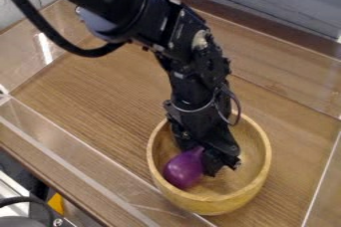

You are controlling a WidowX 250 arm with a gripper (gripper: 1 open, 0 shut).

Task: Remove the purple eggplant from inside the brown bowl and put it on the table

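Note:
The purple eggplant is inside the brown bowl, against its left inner side, its bulbous end pointing down toward the bowl's rim. My gripper comes down from above and is shut on the eggplant's upper end. The black arm hides the stem tip and part of the bowl's interior. The bowl rests on the wood-grain table near its front right.
Clear acrylic walls border the table along the front and left edges. Bare wood surface lies to the left of and behind the bowl. A grey wall runs along the back.

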